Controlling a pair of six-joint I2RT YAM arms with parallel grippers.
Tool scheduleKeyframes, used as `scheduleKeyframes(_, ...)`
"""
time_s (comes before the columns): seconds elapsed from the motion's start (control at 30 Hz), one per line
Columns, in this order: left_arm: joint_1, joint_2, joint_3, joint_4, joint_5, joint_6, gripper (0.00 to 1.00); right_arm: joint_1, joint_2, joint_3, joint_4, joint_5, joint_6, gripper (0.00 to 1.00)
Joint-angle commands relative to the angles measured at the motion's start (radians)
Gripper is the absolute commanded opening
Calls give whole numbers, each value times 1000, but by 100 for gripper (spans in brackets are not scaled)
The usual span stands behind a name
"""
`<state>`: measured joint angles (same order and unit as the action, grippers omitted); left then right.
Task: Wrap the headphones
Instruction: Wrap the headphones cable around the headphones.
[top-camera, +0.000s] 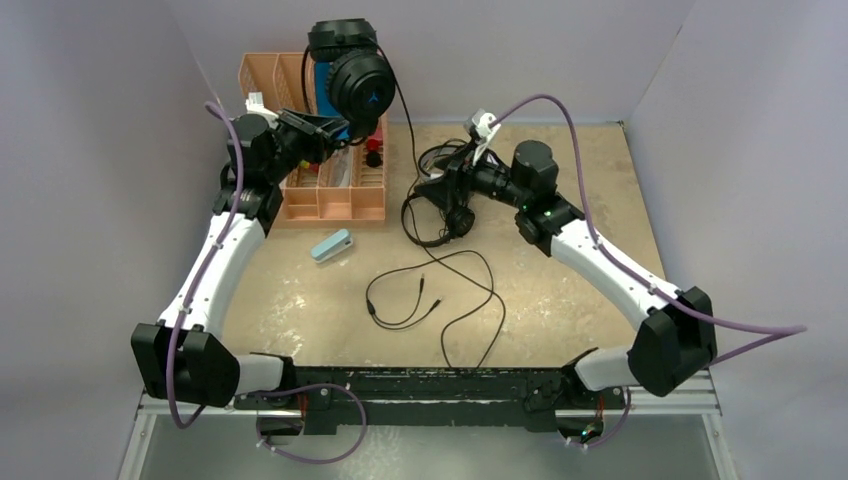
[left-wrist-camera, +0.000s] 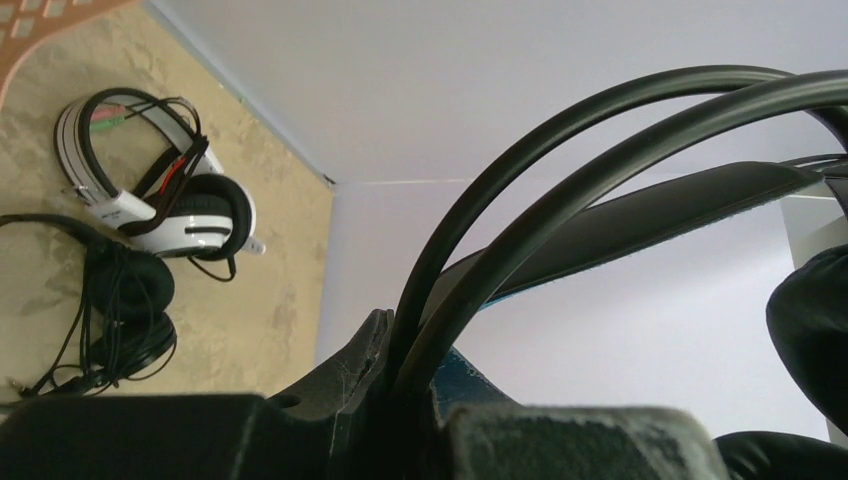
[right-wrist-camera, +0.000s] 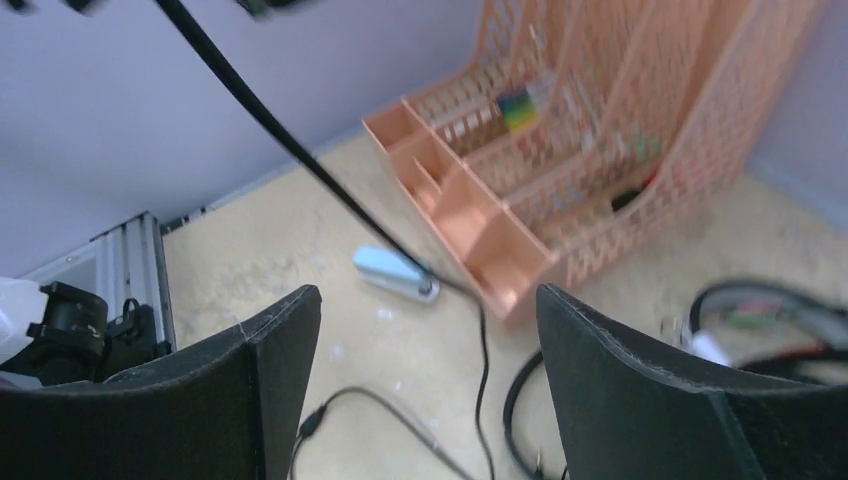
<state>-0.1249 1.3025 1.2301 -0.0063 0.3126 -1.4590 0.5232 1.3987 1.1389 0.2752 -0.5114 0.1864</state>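
Seen from the top camera, the left pincer (top-camera: 338, 128) holds the blue-banded headset (top-camera: 352, 72) in the air above the peach organiser (top-camera: 335, 200), at the back left of the surface (top-camera: 580, 180). Its cable (top-camera: 432, 290) drops from the cups and lies in loose loops across the middle of the surface. The right pincer (top-camera: 452, 190) is raised, just right of the hanging stretch.

In the left wrist view, the left pincer is pressed together on the two thin black rods of the headband, so the grip looks firm. Beyond it, the white-and-black headset (left-wrist-camera: 160, 205) and the slim black headset (left-wrist-camera: 125, 300) lie just beside each other on the surface.

In the right wrist view, the right pincer's fingers (right-wrist-camera: 270, 385) are spread wide with nothing between them. The cable runs diagonally ahead of them, down towards a pale blue object (right-wrist-camera: 395, 272) near the organiser's corner.

The step in hand is probably catching that cable. It would go best if the right pincer closed on the hanging stretch near the headset rather than on the far loops. It could then lead the cable round the band in even turns while the left holds steady. The slack should be kept off the organiser's corner and clear of the two lying headsets, where it could snag.
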Motion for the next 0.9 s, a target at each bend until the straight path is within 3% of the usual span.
scheduleKeyframes(0.0, 4, -74, 3, 119, 87, -14, 0, 1, -43, -96, 413, -114, 27, 82)
scheduleKeyframes(0.2, 4, -98, 22, 160, 123, -80, 0, 2, 2, -254, 897, -107, 99, 82)
scheduleKeyframes(0.33, 4, -105, 28, 208, 143, -145, 0, 6, 93, -248, 1100, -105, 158, 78)
scheduleKeyframes(0.57, 2, -107, 44, 258, 192, -169, 0, 6, 226, -134, 1165, -119, 191, 72)
scheduleKeyframes(0.7, 2, -78, 42, 354, 272, -166, 0, 5, 219, -96, 1162, -223, 263, 49)
scheduleKeyframes(0.8, 2, -50, 42, 411, 350, -145, 0, -14, 147, -126, 1109, -278, 268, 16)
scheduleKeyframes(0.87, 1, -40, 44, 424, 387, -98, 0, -50, 92, -132, 1022, -319, 263, 1)
